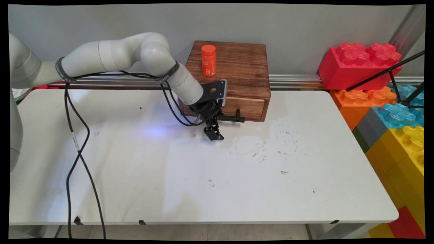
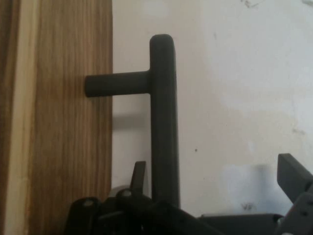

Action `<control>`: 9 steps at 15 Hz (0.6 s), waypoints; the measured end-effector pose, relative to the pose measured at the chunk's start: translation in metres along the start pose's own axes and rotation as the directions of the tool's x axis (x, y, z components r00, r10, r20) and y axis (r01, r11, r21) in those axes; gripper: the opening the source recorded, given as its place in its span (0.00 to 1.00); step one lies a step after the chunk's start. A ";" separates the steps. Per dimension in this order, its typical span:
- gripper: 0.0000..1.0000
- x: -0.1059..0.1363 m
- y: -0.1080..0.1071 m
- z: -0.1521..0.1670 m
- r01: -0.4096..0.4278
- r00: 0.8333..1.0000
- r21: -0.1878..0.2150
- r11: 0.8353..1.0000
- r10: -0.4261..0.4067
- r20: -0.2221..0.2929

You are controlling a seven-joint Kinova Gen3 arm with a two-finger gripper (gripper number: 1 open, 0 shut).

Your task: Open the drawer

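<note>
- Wooden box (image 1: 237,67) is seen at the table's (image 1: 135,186) 12 o'clock edge, with an orange bottle (image 1: 208,60) upright on top. The gripper (image 1: 217,126) is held low at the drawer's (image 1: 249,106) black handle (image 1: 234,118).
- Black fingers (image 2: 293,171) are seen spread wide in the hand view. The handle's bar lies between them, nearer the 9 o'clock finger; contact cannot be told.

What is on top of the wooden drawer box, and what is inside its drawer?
An orange bottle stands upright on the wooden drawer box. The drawer is closed, so its contents cannot be seen. The gripper is at its black handle.
</note>
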 end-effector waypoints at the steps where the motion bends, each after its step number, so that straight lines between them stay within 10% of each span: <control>1: 1.00 0.001 0.002 0.001 0.002 1.000 -0.002 1.000 -0.002 -0.001; 9: 1.00 0.008 0.033 -0.008 0.010 1.000 -0.032 0.999 -0.010 -0.004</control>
